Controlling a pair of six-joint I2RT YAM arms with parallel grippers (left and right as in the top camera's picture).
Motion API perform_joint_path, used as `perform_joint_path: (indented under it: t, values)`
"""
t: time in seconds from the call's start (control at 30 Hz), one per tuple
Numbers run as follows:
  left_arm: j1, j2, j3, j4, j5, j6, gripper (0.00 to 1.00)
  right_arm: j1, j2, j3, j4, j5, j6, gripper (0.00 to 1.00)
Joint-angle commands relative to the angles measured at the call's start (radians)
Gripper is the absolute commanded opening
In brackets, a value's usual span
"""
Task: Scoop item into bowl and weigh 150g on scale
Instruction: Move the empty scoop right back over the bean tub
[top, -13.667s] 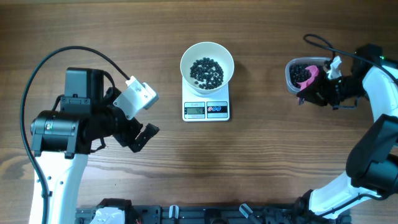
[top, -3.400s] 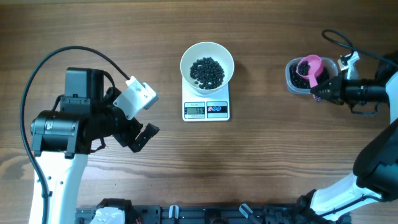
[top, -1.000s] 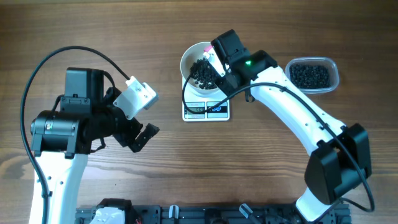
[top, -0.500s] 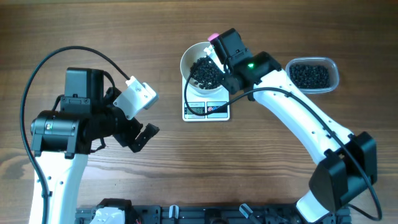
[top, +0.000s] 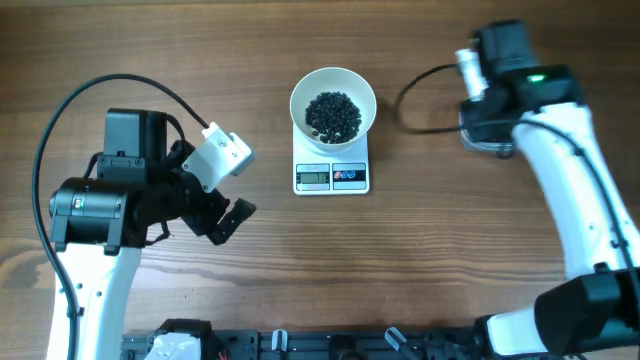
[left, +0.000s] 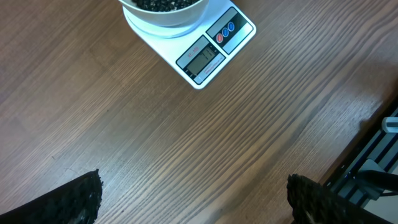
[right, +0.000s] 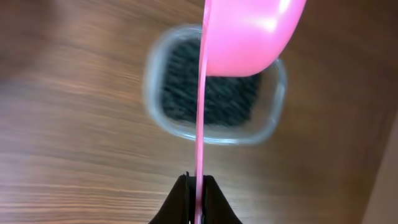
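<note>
Wooden table (top: 430, 250), brown grain; white rectangular scale (top: 332, 176) at centre, grey display; round smooth white bowl (top: 333, 80) on it, holding a loose heap of glossy black beans (top: 333, 115); clear rounded plastic tub (right: 214, 93) of beans to the right, mostly hidden overhead by right arm; right gripper (right: 197, 186) clamped on the thin handle of a pink scoop (right: 249, 37) above tub; left gripper (left: 189, 199) jaws wide, empty, left of scale.

The table (top: 420, 270) is viewed straight down from high above. From the left wrist, the scale (left: 208, 53) is seen obliquely, well beyond the left fingers (left: 68, 199), and is shared with the overhead view. From the right wrist, the tub (right: 151, 93) is seen near and blurred, past the pink scoop (right: 249, 34) ahead of the right fingers (right: 177, 202).
</note>
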Motion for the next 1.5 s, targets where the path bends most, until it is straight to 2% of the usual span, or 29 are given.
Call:
perform_joint_path:
  t: [0.0,0.13,0.47,1.07,1.2,1.47]
  values:
    - [0.008,-0.01,0.006,0.0,0.023,-0.003,1.0,-0.091,-0.001,0.012,-0.025,-0.053,0.01,0.04]
    - [0.008,-0.01,0.006,0.0,0.023,-0.002,1.0,-0.138,0.003,0.002,-0.04,-0.05,0.01,0.04]
    - [0.008,-0.01,0.006,0.0,0.023,-0.002,1.0,-0.143,0.017,-0.045,-0.053,-0.041,0.022,0.04]
    - [0.008,-0.01,0.006,0.0,0.023,-0.003,1.0,-0.167,0.224,-0.045,-0.067,0.13,0.037,0.04]
    - [0.008,-0.01,0.006,0.0,0.023,-0.002,1.0,-0.167,0.248,-0.045,-0.064,0.125,0.033,0.04]
    - [0.008,-0.01,0.006,0.0,0.023,-0.003,1.0,-0.166,0.306,-0.035,-0.065,-0.057,-0.015,0.04]
